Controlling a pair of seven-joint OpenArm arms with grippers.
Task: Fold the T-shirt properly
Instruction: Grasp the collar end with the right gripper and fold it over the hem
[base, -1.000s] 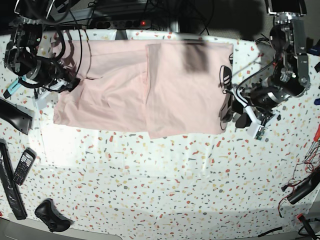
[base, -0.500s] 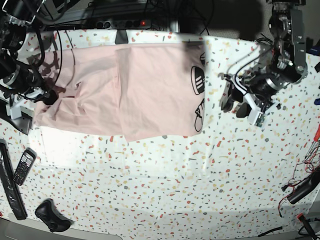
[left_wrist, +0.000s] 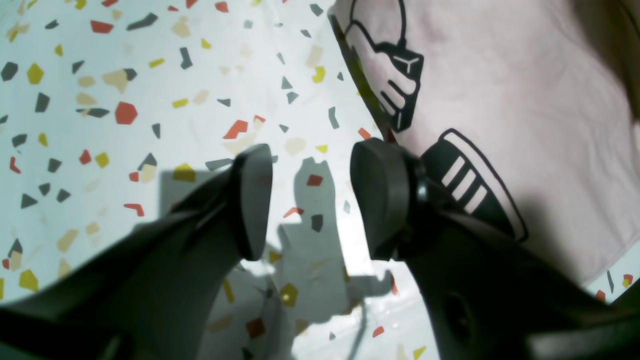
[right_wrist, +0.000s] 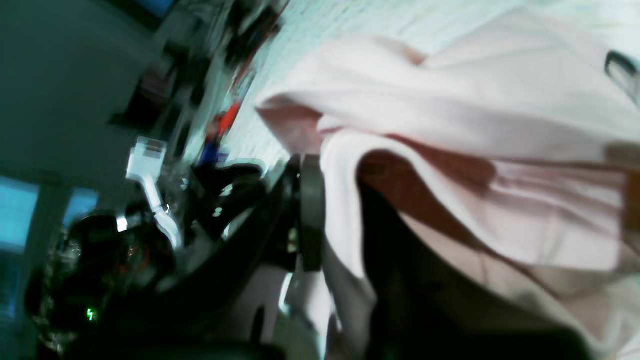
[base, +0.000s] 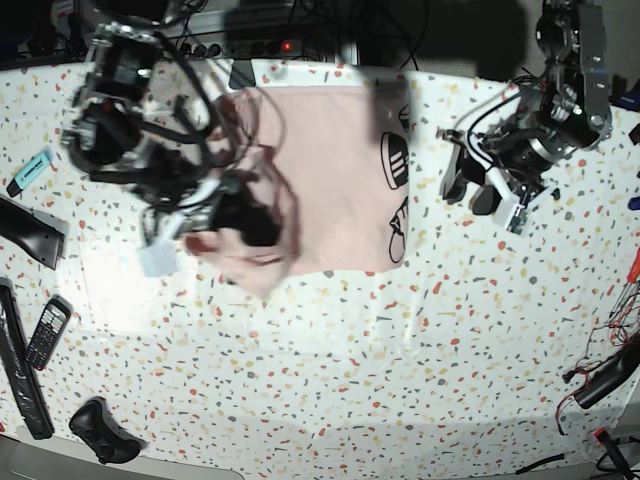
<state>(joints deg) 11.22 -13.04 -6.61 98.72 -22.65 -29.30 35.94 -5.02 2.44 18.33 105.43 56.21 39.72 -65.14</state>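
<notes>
The right gripper (right_wrist: 335, 210) is clamped tight on a bunched pink edge of the T-shirt (base: 330, 180), cloth pinched between its dark pads and draping away in folds. In the base view that arm sits over the shirt's left part, lifting a crumpled wad there. The left gripper (left_wrist: 310, 200) stands part open and holds nothing, hovering over the speckled table (base: 400, 380) just beside the shirt's right edge, next to the black shoe print (left_wrist: 470, 175). The shirt lies near the table's far edge, print partly showing
</notes>
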